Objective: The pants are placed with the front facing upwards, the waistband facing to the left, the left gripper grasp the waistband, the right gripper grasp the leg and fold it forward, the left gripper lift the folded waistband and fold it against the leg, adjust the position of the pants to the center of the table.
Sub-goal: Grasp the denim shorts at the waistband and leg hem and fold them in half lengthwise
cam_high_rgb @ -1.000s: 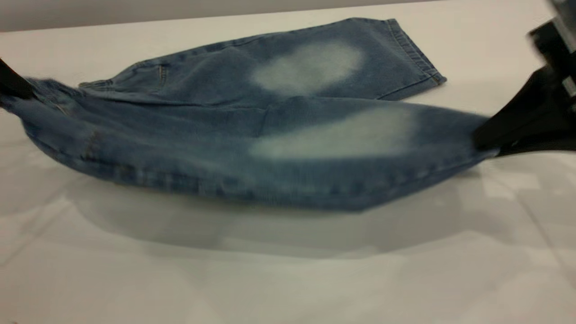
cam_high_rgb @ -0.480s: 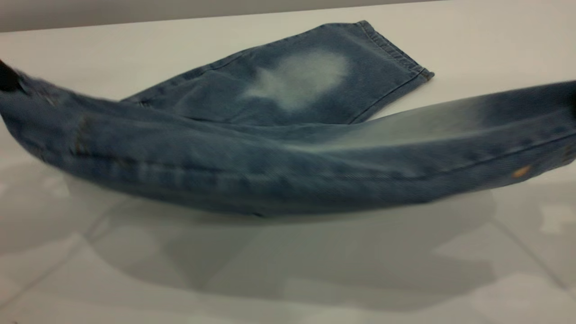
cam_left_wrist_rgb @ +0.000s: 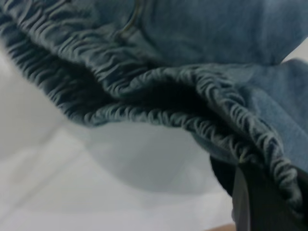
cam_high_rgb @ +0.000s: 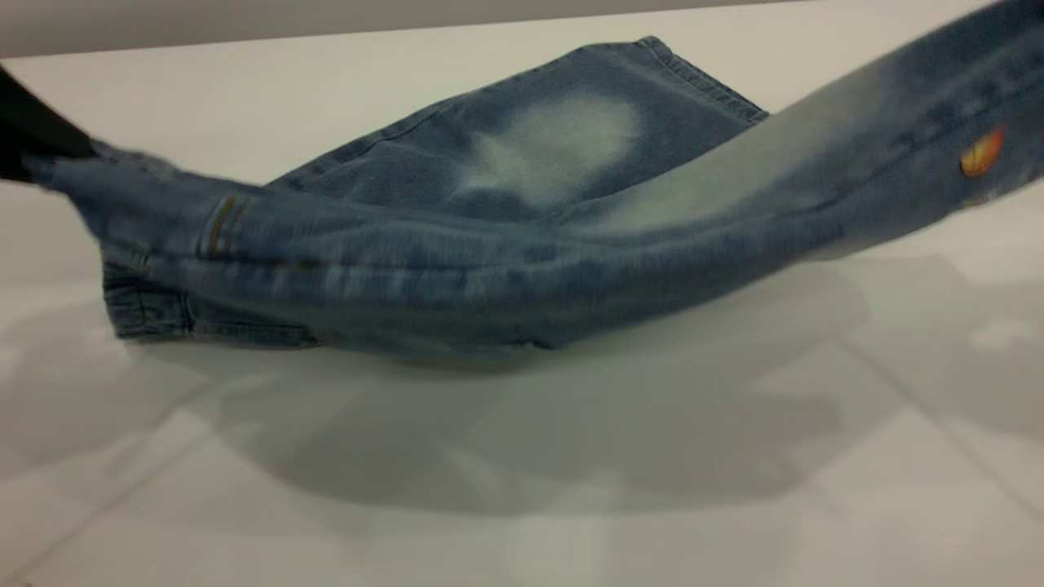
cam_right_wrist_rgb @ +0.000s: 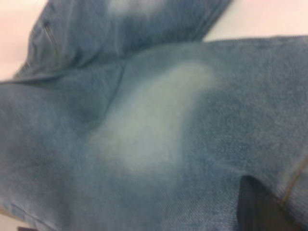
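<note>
the pants [cam_high_rgb: 457,269] hung stretched between two ends above the white table [cam_high_rgb: 522,489], sagging in the middle, where the lowest fold sat close to or on the table; which one could not be told. the left end effector [cam_high_rgb: 33,134], a black wedge at the left edge of the exterior view, was pinching the waistband [cam_left_wrist_rgb: 159,91], whose gathered denim ran over one dark finger in the left wrist view. the nearer leg [cam_high_rgb: 856,147] rose up and off the right edge of the exterior view, an orange bit of print showing on it. the right end effector [cam_right_wrist_rgb: 262,209] showed only as a dark shape under that leg's denim in its own wrist view, gripping the cloth. the far leg [cam_high_rgb: 563,147] lay flat on the table, pale oval up.
</note>
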You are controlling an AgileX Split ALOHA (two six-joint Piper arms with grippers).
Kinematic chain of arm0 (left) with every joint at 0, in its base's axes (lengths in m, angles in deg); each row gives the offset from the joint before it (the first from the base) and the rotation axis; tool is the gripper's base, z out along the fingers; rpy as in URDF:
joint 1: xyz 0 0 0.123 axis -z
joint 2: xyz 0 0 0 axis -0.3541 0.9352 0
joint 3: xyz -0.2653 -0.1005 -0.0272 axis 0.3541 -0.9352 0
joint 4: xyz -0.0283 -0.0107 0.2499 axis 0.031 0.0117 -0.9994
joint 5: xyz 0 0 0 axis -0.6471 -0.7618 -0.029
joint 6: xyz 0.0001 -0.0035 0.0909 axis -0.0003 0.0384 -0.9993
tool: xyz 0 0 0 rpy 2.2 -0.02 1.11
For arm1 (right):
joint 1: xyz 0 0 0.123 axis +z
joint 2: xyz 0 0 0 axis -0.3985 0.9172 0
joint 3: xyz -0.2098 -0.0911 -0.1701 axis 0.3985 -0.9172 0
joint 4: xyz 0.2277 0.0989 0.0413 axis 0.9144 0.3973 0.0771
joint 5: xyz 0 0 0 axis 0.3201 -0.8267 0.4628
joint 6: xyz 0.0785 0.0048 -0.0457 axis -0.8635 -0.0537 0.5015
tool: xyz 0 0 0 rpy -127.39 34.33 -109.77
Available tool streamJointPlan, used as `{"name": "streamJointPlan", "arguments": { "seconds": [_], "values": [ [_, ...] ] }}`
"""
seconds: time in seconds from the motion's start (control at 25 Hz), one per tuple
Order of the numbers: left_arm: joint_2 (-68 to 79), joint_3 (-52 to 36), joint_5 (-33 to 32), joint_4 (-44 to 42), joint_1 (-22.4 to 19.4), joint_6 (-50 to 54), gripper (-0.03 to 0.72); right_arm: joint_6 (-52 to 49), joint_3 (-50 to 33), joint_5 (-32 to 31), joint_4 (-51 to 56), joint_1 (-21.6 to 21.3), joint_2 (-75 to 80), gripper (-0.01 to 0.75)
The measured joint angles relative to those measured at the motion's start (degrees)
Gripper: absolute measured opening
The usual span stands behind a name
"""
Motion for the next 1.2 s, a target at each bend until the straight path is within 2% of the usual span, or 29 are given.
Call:
{"name": "streamJointPlan", "arguments": {
  "seconds": [0.28, 0.48, 0.76, 0.96, 1.2],
  "values": [
    [0.1, 0.0, 3.7, 11.5, 0.0, -0.6, 0.109, 4.4, 8.5, 0.9, 6.4, 0.3, 9.6, 0.017],
    [0.1, 0.0, 7.6, 15.7, 0.0, 0.5, 0.109, 4.8, 15.5, 2.2, 7.7, 4.0, 17.6, 0.017],
    [0.1, -1.4, 8.2, 20.8, 0.0, 3.2, 0.109, 1.9, 26.4, 2.6, 7.8, 9.9, 28.8, 0.017],
    [0.1, -4.7, 11.0, 23.6, 0.0, 3.1, 0.109, 0.9, 33.0, 0.5, 7.5, 9.9, 33.4, 0.017],
    [0.1, -5.8, 16.2, 30.3, 0.0, 2.6, 0.109, 0.0, 36.0, 2.0, 7.5, 9.9, 33.9, 0.017]
  ]
}}
